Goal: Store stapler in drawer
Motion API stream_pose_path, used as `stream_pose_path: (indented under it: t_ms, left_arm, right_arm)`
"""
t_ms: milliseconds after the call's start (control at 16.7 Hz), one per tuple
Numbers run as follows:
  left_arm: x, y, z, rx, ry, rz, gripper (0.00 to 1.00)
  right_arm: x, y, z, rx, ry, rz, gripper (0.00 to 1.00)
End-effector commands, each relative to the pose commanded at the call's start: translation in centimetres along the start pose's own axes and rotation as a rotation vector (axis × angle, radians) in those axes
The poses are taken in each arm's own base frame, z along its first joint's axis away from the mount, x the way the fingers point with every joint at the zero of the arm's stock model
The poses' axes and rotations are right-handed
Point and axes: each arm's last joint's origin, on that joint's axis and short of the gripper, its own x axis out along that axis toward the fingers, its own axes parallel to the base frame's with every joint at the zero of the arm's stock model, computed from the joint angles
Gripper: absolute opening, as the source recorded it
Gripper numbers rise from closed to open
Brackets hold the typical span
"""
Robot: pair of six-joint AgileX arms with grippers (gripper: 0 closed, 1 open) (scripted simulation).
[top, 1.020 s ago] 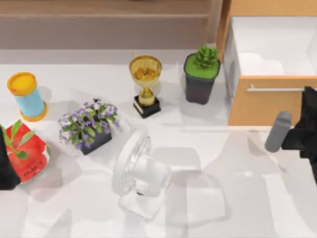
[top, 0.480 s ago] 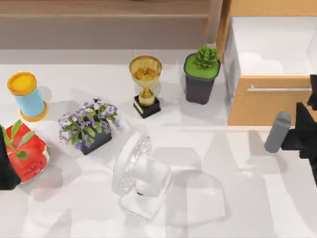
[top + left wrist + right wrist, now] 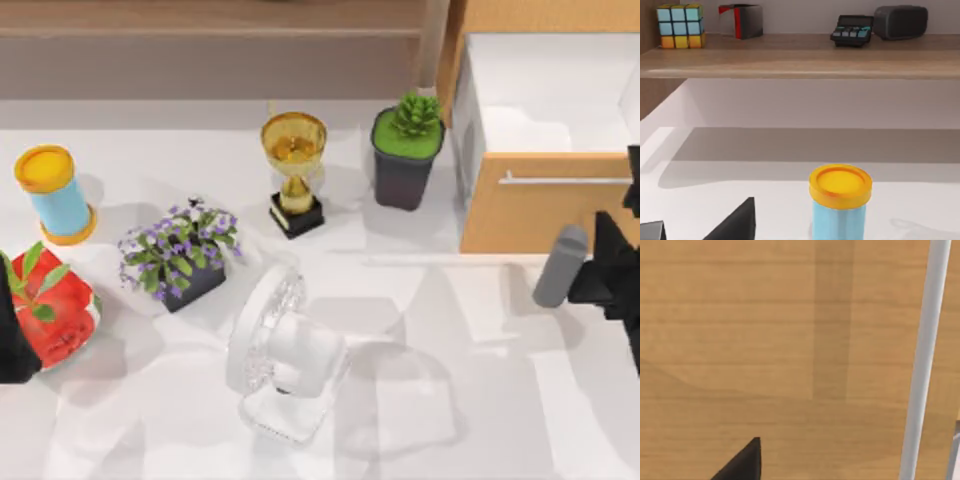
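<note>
Drawer [image 3: 530, 215] pulled open, far right. Right gripper [image 3: 610, 270] just in front of its wooden front, below the silver handle [image 3: 565, 180]; finger state can't tell. Left arm parked at left edge.

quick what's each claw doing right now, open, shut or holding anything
Left claw: parked at the table's left edge near the blue cylinder with an orange lid; cannot be told.
Right claw: before the orange-brown wooden drawer front; cannot be told.
</note>
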Motion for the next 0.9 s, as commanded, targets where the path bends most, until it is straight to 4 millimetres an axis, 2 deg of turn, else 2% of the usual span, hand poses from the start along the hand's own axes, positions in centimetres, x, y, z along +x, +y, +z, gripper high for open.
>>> stream_pose_path:
  t_ms: [360,480,540,720,900]
  left_arm:
    - [0.0,0.0,0.0,0.000,0.000,0.000,1.00]
    - [0.0,0.0,0.0,0.000,0.000,0.000,1.00]
    - [0.0,0.0,0.0,0.000,0.000,0.000,1.00]
    - [0.0,0.0,0.0,0.000,0.000,0.000,1.00]
    - [0.0,0.0,0.0,0.000,0.000,0.000,1.00]
  right_arm:
    - [-1.9,0.1,-0.1,0.000,0.004,0.002,1.00]
    - [-1.9,0.1,-0.1,0.000,0.004,0.003,1.00]
    - [-2.0,1.3,-0.2,-0.025,0.006,0.068,1.00]
    - [-1.8,1.0,-0.5,-0.024,0.024,0.060,1.00]
    - [-1.3,0.1,-1.8,-0.033,0.104,0.053,1.00]
